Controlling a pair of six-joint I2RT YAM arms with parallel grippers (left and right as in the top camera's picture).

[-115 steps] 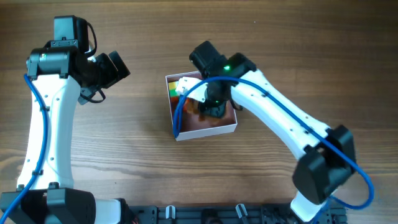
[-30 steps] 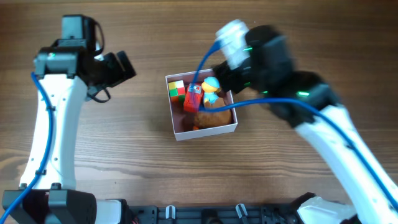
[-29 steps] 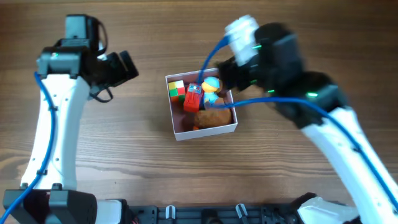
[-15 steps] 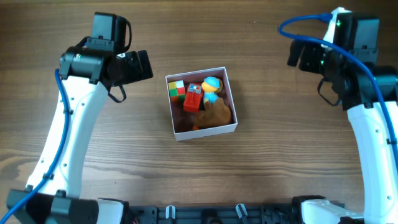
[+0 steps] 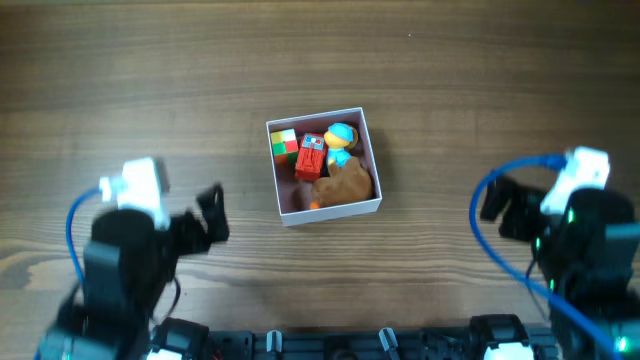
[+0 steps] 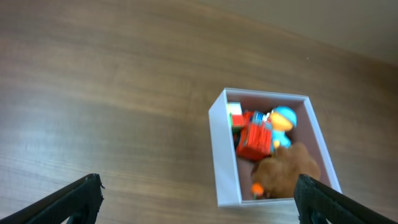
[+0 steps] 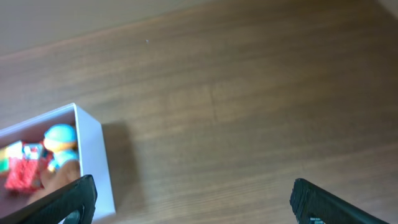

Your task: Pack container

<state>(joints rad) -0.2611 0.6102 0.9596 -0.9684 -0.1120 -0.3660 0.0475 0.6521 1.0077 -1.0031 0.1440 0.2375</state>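
The container [image 5: 272, 175] sits near the middle of the bench [image 5: 120, 80], well apart from both arms. Four toys lie inside: a multi-coloured cube [image 5: 284, 143], a red block toy [image 5: 310, 157], a blue-capped figure [image 5: 341, 137] and a brown plush [image 5: 345, 183]. The main risk, as I judge it, is the plush. It lies against the front wall and looks bulky, so a knock to the light cardboard could tip it out. An arm passing low over the box could clip a wall and slide the whole thing. The box is shallow and square, white outside and dusty pink inside. Its walls look straight and undented, and it has no lid on. The left tool [image 6: 199, 191] is spread wide and empty, as is the right tool [image 7: 193, 196]; each is raised high above the bench, blurred in the overhead view, touching nothing
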